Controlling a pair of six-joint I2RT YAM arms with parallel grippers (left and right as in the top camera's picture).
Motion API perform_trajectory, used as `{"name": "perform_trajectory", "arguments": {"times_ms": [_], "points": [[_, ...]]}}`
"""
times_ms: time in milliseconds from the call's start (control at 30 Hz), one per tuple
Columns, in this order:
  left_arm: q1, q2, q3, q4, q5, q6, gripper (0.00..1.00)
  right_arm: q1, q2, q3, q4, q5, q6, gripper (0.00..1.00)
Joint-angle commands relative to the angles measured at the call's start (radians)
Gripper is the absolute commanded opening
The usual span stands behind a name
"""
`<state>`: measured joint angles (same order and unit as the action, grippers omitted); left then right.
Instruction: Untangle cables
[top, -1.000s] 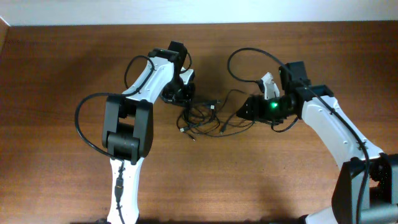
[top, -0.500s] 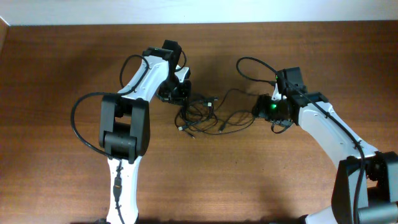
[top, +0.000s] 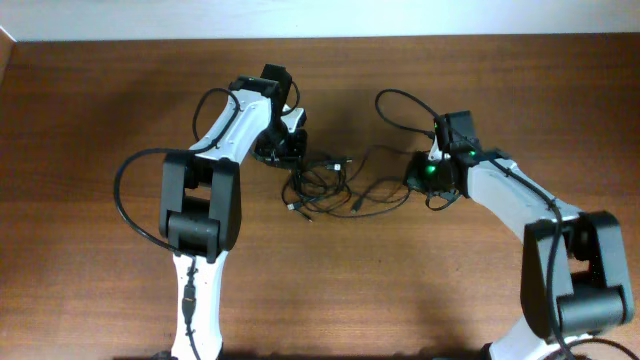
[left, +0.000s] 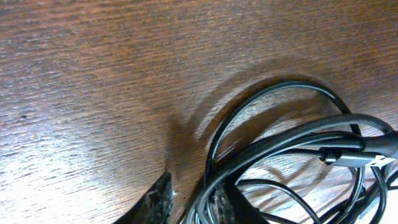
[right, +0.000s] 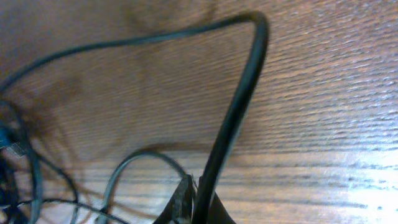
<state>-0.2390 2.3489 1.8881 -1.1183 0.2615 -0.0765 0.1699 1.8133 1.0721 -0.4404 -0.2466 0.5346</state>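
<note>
A tangle of thin black cables (top: 322, 186) lies on the wooden table between my two arms. My left gripper (top: 287, 152) stands at the tangle's upper left edge. In the left wrist view its jaws (left: 193, 202) are a little apart, and several looped strands (left: 280, 143) run between them, close against the right finger (left: 227, 202). A black plug (left: 373, 149) shows at the right. My right gripper (top: 418, 172) is at the tangle's right end. In the right wrist view it (right: 198, 202) is shut on one black cable (right: 239, 106), which rises from the fingers and bends left.
The brown wooden table (top: 100, 120) runs to a pale wall along the top edge. Each arm's own black wiring loops beside it, the left one (top: 125, 200) and the right one (top: 385, 103). Bare wood lies left of the left arm and in front of the tangle.
My right gripper moved down to the tangle's end and closed on a cable. The left gripper stayed almost in place, and its jaws parted a little.
</note>
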Motion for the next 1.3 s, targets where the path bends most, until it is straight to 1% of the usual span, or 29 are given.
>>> {"name": "perform_trajectory", "arguments": {"times_ms": [0,100,133,167,200,233,267,300,333,400,433,467,500,567,600,667,700,767,800,867,900,967,1000,1067,1133,1167,1200,1267], "points": [[0.005,0.018,-0.008,0.000,0.016,-0.006,0.29,0.000,-0.207,0.084,-0.041,-0.034,-0.006,0.04],[0.005,0.018,-0.008,0.003,0.016,-0.006,0.76,0.001,-0.383,0.125,-0.061,-0.091,-0.005,0.04],[0.005,0.018,-0.008,0.003,0.016,-0.006,0.79,0.001,-0.422,0.129,-0.061,-0.104,-0.002,0.04],[0.005,0.018,-0.008,0.003,0.016,-0.006,0.76,0.001,-0.455,0.136,-0.061,-0.111,-0.002,0.04],[0.005,0.018,-0.008,0.004,0.016,-0.006,0.63,0.001,-0.487,0.151,-0.077,-0.113,-0.002,0.04],[0.005,0.018,-0.008,0.005,0.016,-0.006,0.54,0.001,-0.500,0.174,-0.109,-0.113,-0.002,0.04],[0.005,0.018,-0.008,0.008,0.016,-0.006,0.49,0.001,-0.502,0.223,-0.175,-0.112,-0.002,0.04],[0.005,0.018,-0.008,0.008,0.016,-0.006,0.52,0.001,-0.498,0.280,-0.245,-0.106,-0.002,0.04],[0.005,0.018,-0.008,0.008,0.015,-0.006,0.59,0.005,-0.491,0.369,-0.351,-0.060,-0.003,0.04],[0.005,0.018,-0.008,0.008,0.016,-0.007,0.67,0.027,-0.475,0.479,-0.467,0.007,-0.027,0.04],[0.006,0.018,-0.008,0.007,0.016,-0.011,0.72,0.040,-0.466,0.521,-0.509,0.031,-0.030,0.04],[0.006,0.018,-0.008,0.003,0.016,-0.014,0.94,0.063,-0.448,0.584,-0.577,0.068,-0.031,0.04],[0.006,0.018,-0.008,-0.004,0.016,-0.014,0.99,0.085,-0.428,0.628,-0.632,0.100,-0.033,0.04],[0.008,0.018,-0.008,-0.012,0.026,-0.013,0.99,0.103,-0.393,0.679,-0.719,0.132,-0.047,0.04],[0.013,0.018,-0.008,-0.017,0.064,-0.012,0.99,0.105,-0.351,0.726,-0.819,0.153,-0.056,0.04],[0.027,0.018,-0.008,-0.018,0.162,0.064,0.99,0.105,-0.284,0.799,-0.951,0.204,-0.080,0.04],[0.035,0.018,-0.008,-0.019,0.233,0.113,0.99,0.104,-0.247,0.849,-1.021,0.246,-0.094,0.04],[0.043,0.018,-0.008,-0.023,0.357,0.207,0.99,0.104,-0.182,0.977,-1.151,0.348,-0.093,0.04],[0.046,0.018,-0.008,-0.029,0.415,0.245,0.99,0.104,-0.163,1.035,-1.200,0.366,-0.093,0.04],[0.047,0.018,-0.008,-0.032,0.459,0.259,0.99,0.104,-0.142,1.122,-1.236,0.360,-0.093,0.04],[0.047,0.018,-0.008,-0.043,0.501,0.296,0.99,0.104,-0.142,1.130,-1.231,0.352,-0.094,0.04],[0.048,0.011,-0.001,-0.114,0.644,0.439,0.99,0.104,-0.142,1.133,-1.213,0.307,-0.150,0.04],[0.052,-0.007,0.010,-0.153,0.658,0.489,0.99,0.104,-0.138,1.133,-1.196,0.270,-0.165,0.04],[0.049,-0.064,0.011,-0.190,0.657,0.536,1.00,0.104,-0.136,1.133,-1.162,0.253,-0.165,0.04],[0.039,-0.140,0.011,-0.208,0.630,0.543,0.88,0.104,-0.136,1.133,-1.151,0.238,-0.165,0.04],[0.013,-0.176,0.011,-0.212,0.573,0.542,0.73,0.104,-0.136,1.133,-1.151,0.238,-0.178,0.04],[-0.010,-0.189,0.011,-0.220,0.531,0.542,0.65,0.104,-0.136,1.133,-1.152,0.238,-0.196,0.04],[-0.079,-0.193,0.011,-0.238,0.423,0.516,0.66,0.104,-0.136,1.133,-1.157,0.229,-0.199,0.04]]}}
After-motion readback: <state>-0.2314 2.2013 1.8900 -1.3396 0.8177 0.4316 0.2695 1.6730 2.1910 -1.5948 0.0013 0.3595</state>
